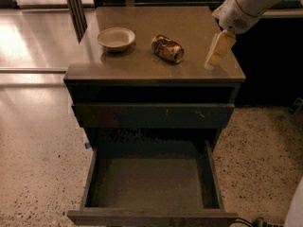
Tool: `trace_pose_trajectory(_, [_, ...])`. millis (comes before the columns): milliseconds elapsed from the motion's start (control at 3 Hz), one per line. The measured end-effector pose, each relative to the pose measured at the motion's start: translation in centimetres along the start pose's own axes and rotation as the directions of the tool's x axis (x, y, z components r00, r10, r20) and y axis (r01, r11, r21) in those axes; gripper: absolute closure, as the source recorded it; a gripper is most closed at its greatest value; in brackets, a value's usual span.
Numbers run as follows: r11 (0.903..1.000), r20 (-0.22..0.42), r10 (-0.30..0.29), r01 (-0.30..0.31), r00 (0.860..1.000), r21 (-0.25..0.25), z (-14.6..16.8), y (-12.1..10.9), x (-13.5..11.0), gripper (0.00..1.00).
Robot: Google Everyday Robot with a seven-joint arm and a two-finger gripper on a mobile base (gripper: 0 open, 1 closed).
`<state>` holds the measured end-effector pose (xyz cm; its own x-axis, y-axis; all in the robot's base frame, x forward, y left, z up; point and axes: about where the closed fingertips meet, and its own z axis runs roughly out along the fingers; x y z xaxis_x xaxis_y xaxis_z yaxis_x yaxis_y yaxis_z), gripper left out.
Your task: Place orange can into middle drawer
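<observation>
Can [167, 48] on its side on desk [156, 72] top, just right of bowl [116, 38], hand [218, 50] above desk's right edge, well apart from can, open wide, drawer [151, 216] pulled out below, can not inside

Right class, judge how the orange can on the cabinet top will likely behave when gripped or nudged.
Lying on its side, the orange can would probably roll if nudged. Its dents suggest thin walls that may crumple when squeezed. The gripper hangs to its right, apart.
</observation>
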<state>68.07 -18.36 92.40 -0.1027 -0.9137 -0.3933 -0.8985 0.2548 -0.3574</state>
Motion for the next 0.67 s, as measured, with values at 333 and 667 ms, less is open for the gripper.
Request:
trace_pose_trajectory(333, [0.9993,0.03,0.032,-0.033,0.999,0.02,4.41,-5.03,-1.13,0.0])
trace_pose_trajectory(667, [0.9993,0.03,0.032,-0.033,0.999,0.019,4.45,-5.01,-1.14,0.0])
